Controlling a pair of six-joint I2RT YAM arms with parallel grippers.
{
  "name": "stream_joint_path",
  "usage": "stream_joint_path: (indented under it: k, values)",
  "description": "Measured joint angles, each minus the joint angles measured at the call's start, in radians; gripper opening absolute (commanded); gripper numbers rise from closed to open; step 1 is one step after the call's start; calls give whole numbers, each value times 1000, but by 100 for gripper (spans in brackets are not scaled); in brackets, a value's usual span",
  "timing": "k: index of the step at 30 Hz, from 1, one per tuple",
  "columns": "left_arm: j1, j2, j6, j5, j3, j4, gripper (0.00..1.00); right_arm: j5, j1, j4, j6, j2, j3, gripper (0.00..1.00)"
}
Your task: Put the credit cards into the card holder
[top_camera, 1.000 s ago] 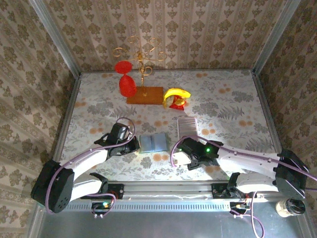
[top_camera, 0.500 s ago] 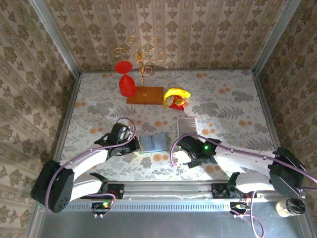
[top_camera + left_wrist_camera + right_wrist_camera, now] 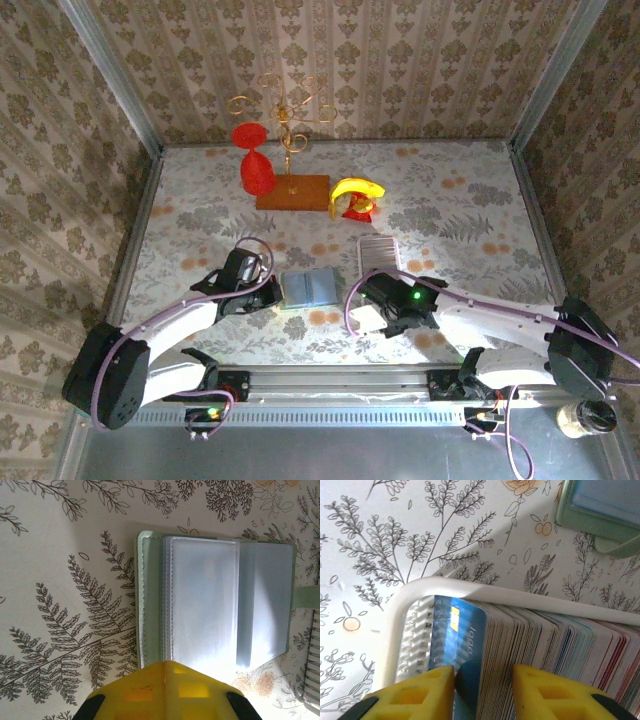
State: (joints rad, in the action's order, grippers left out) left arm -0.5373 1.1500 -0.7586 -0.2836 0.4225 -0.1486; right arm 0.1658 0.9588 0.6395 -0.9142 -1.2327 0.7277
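The card holder [image 3: 309, 288] lies open on the table, sage-green with clear sleeves [image 3: 215, 600], its corner and tab also at the top right of the right wrist view [image 3: 600, 510]. My left gripper [image 3: 268, 297] is shut, its yellow tip [image 3: 175, 664] pressing on the holder's near edge. The credit cards [image 3: 545, 635] stand packed on edge in the white tray [image 3: 470, 587], a blue one [image 3: 455, 630] in front. My right gripper [image 3: 484, 685] is closing round the front several cards, one finger against the blue card's face. From above, that gripper [image 3: 380, 288] covers the tray's near end.
The tray [image 3: 378, 250] runs away from me just right of the holder. Further back stand a red goblet [image 3: 256, 165], a gold wire stand on a wooden base [image 3: 292, 190] and a yellow and red object [image 3: 357, 195]. Patterned walls enclose the table.
My right gripper has crept slightly forward over the tray's near end and its jaws have narrowed round the front cards. The left arm and the holder have stayed still.
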Motion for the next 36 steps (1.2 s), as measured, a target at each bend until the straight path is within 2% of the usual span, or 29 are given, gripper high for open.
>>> stream_joint_path:
  k: [22, 36]
  values:
    - [-6, -20, -5, 3, -12, 0, 0, -8, 0, 23, 21, 37, 0, 19]
    - [-13, -20, -9, 11, -16, 0, 0, -8, 0, 46, 27, 53, 0, 13]
